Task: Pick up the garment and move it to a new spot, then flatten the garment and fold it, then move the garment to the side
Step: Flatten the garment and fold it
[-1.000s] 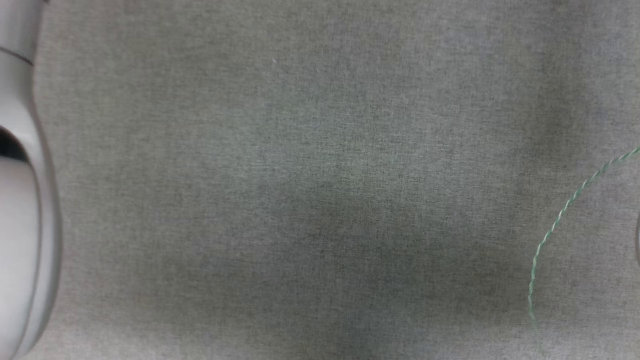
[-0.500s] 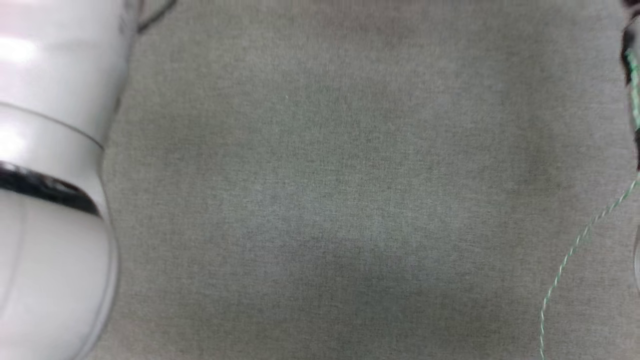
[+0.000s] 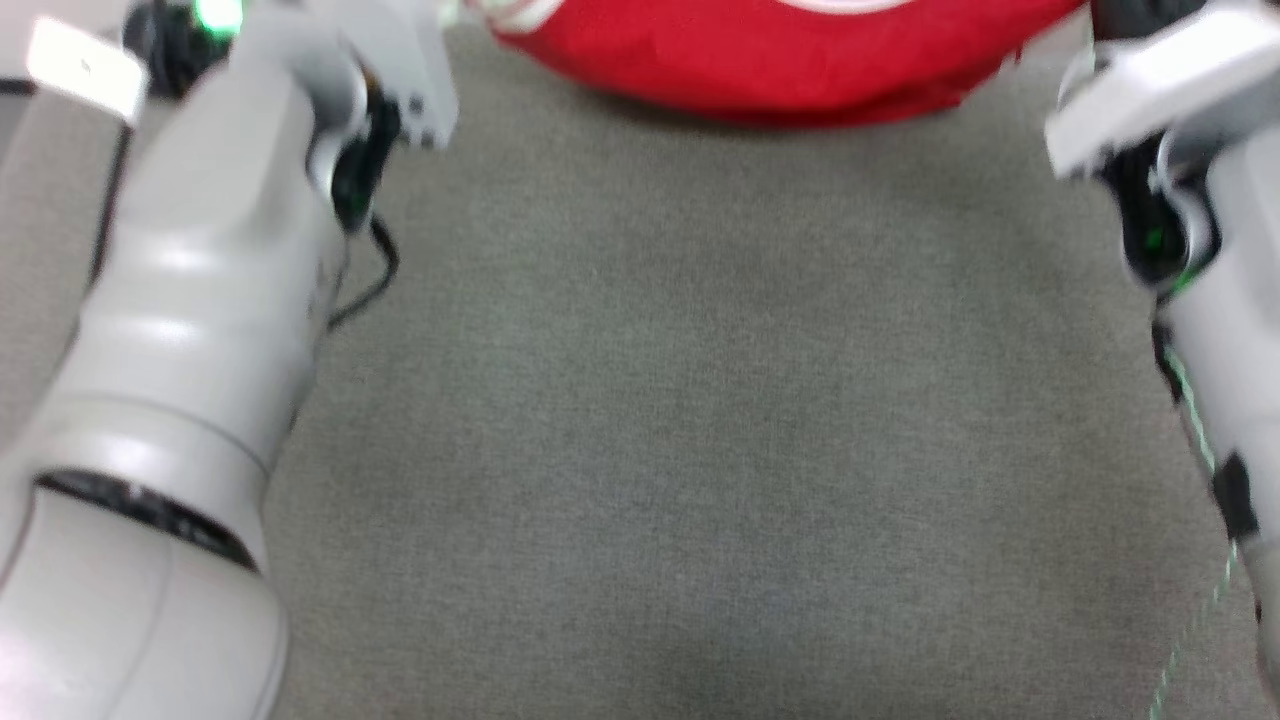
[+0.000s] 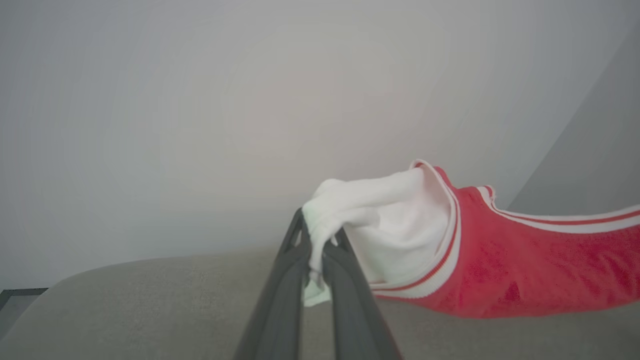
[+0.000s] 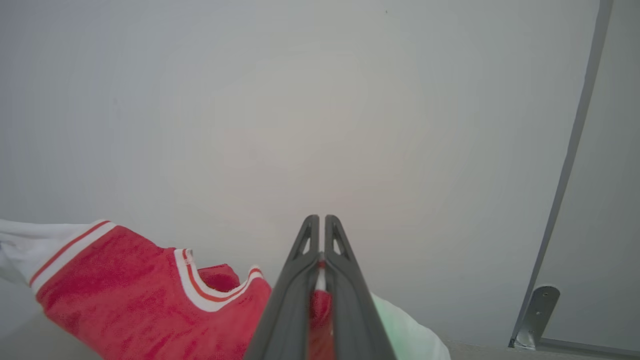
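A red garment (image 3: 760, 60) with white-and-red striped trim is held up in the air above a grey cloth surface (image 3: 700, 420), stretched between the pale left arm (image 3: 190, 300) and right arm (image 3: 1225, 330). In the left wrist view, the left gripper (image 4: 319, 226) is pinched tight on a bunch of the garment's white fabric at its left end. In the right wrist view, the right gripper (image 5: 321, 221) is clamped on red and white fabric at its right end. A white mark on the red front is cut off and unreadable. A thin green cord (image 3: 1190, 630) runs along the right arm.
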Controlling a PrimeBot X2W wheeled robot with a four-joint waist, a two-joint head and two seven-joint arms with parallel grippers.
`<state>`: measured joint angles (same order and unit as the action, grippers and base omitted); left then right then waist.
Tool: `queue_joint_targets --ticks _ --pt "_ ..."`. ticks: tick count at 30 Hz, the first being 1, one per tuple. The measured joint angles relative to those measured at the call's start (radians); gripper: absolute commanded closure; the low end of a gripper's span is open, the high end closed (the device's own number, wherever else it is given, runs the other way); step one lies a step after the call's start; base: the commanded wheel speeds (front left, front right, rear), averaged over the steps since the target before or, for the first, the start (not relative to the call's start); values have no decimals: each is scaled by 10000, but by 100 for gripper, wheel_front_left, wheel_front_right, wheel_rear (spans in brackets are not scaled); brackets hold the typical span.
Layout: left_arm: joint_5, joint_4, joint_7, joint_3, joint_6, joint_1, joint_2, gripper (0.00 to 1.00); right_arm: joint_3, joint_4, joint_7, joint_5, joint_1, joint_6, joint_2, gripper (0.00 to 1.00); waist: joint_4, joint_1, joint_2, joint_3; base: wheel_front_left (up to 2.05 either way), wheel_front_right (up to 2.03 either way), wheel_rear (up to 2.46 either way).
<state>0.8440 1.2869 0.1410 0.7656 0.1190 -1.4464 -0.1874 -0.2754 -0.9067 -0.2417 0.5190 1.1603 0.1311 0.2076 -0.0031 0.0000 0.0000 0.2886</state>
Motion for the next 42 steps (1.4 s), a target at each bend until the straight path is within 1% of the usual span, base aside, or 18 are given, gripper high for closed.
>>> queue_joint_targets --ticks 6,10,13,17,19,24,28,31,36,38,42 --pt "196 -153 313 113 88 1640 -167 100 -765 1486 453 1496 -2033 0 713 100 40 0 0 -742 0 0 0" --pt "313 -514 556 222 100 2940 -286 100 -922 2510 895 2230 -3515 0 1172 100 53 0 0 -1195 0 0 0" --pt "460 -965 763 238 102 3867 -454 100 -917 3289 1174 2477 -4590 0 1446 100 54 0 0 -1479 0 0 0" --pt "508 -1534 970 293 81 5117 -825 100 -662 4261 1563 2704 -6125 0 1666 100 62 0 0 -1763 0 0 0" --pt "554 -1931 1058 201 -75 5750 -1014 100 -366 4746 1785 2809 -6866 0 1676 100 62 0 0 -1856 0 0 0" --pt "771 -3405 1164 -121 -788 7384 -1519 100 435 5946 2305 2778 -8602 0 1655 100 90 0 0 -1927 0 0 0" --pt "882 -4974 1191 -468 -1674 8745 -1881 100 1174 6738 2840 2533 -9785 0 1404 100 144 -1 0 -1875 0 0 0" --pt "863 -6174 1204 -495 -2290 9700 -2146 100 1616 7285 3453 2305 -10472 0 1116 100 187 0 0 -1840 0 0 0" --pt "940 -7754 1174 -583 -3273 10976 -2562 100 2203 7910 4163 1616 -11150 0 633 100 174 0 0 -1777 0 0 0" --pt "955 -8103 1139 -569 -3536 11366 -2642 100 2464 7919 4529 1417 -11363 0 357 100 175 0 0 -1739 0 0 0" --pt "1072 -8485 1131 -639 -3866 11748 -2673 100 2729 8040 5267 842 -11701 0 29 100 190 0 0 -1659 0 0 0"
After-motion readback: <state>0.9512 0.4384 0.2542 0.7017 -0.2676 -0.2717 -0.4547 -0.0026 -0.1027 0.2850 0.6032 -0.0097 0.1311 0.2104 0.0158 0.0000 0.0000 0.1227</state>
